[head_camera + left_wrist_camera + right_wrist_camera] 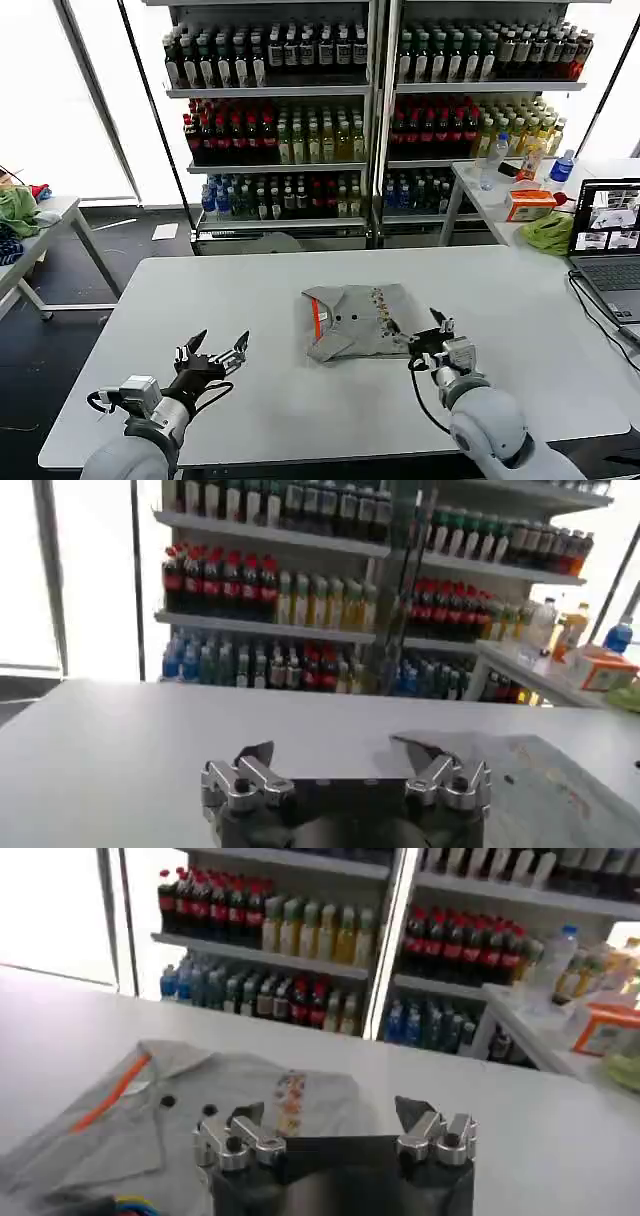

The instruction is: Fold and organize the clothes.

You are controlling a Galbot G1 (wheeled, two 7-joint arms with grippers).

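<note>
Lying folded, T-shirt (352,320) beside open right gripper (427,338), seemingly apart

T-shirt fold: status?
Left gripper open, over bare table, apart from shirt. Right gripper open at the folded grey T-shirt's near right edge, holding nothing. Nothing in the way.

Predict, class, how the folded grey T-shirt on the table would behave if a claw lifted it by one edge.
The grey T-shirt looks like soft cloth with rumpled edges, so it would probably droop and unfold. It lies in loose layers, so a push would likely bunch it rather than slide it whole. The right claw sits open at its edge.
</note>
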